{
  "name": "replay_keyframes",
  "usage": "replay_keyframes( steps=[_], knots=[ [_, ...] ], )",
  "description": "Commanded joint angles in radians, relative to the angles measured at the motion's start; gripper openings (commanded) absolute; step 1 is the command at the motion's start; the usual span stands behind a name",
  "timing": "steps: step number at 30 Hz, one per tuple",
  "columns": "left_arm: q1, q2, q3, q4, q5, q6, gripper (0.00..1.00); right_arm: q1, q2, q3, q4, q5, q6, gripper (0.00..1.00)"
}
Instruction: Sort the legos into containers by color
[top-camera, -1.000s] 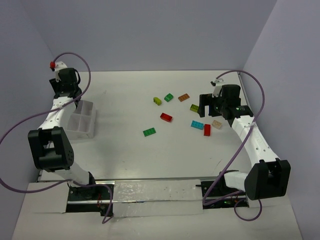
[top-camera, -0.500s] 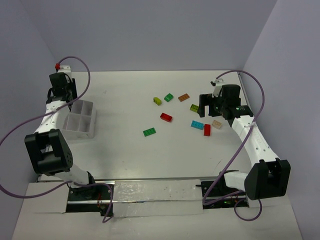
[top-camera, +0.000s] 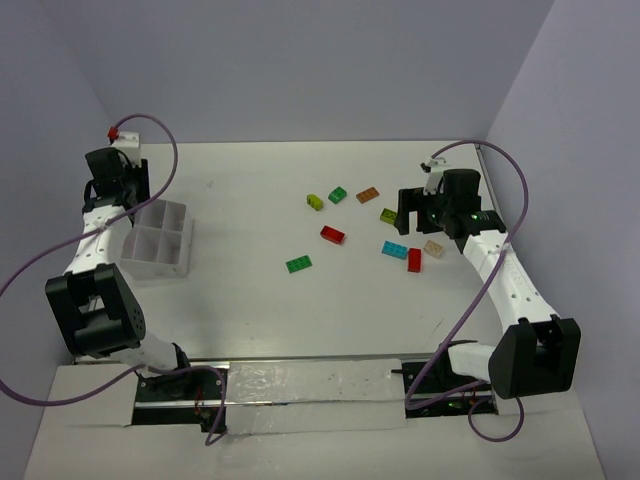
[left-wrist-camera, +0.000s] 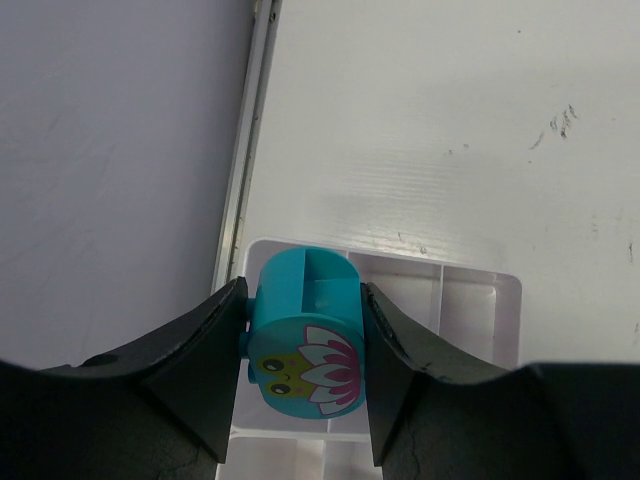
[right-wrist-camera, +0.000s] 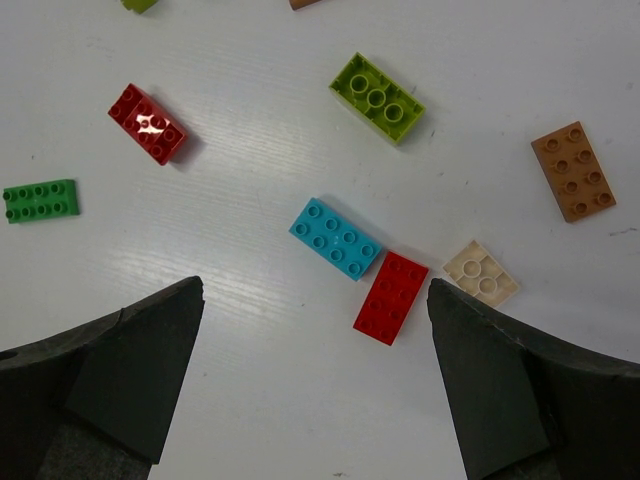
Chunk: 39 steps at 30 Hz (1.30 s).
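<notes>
Fingers (left-wrist-camera: 190, 385) around teal flower-printed brick (left-wrist-camera: 305, 335)

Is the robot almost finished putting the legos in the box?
Not nearly. Done: nothing that shows; the box cells in view look empty. In hand: the left jaws grip a teal piece over the box. Left: ten bricks lie loose on the table, with the open right jaws hovering above them.

Table (top-camera: 250, 310) with legos (top-camera: 332, 234), compartment box (top-camera: 156, 266)
</notes>
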<state>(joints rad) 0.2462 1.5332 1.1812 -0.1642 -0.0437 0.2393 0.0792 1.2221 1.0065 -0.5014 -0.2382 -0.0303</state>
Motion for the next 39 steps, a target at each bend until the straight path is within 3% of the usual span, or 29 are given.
replay_keyframes(
  steps=[1,6,13,27,32,39],
  knots=[
    [0.009,0.011,0.02,0.037,0.035,0.024,0.21,0.008,-0.006,0.042,0.012,-0.017,-0.001,1.0],
    [0.021,0.016,0.0,0.057,0.053,0.037,0.3,0.007,-0.003,0.053,0.001,-0.023,-0.002,1.0],
    [0.045,0.036,0.015,0.051,0.073,0.07,0.35,0.007,0.001,0.053,0.003,-0.026,0.0,1.0],
    [0.059,0.07,0.039,0.063,0.068,0.091,0.76,0.007,0.008,0.06,-0.002,-0.029,-0.002,1.0],
    [0.061,0.058,0.079,0.04,0.089,0.09,0.78,0.01,0.006,0.061,-0.005,-0.028,-0.002,1.0],
    [0.047,-0.046,0.142,-0.038,0.248,0.018,0.8,0.008,0.013,0.053,-0.006,-0.023,-0.019,1.0]
  ],
)
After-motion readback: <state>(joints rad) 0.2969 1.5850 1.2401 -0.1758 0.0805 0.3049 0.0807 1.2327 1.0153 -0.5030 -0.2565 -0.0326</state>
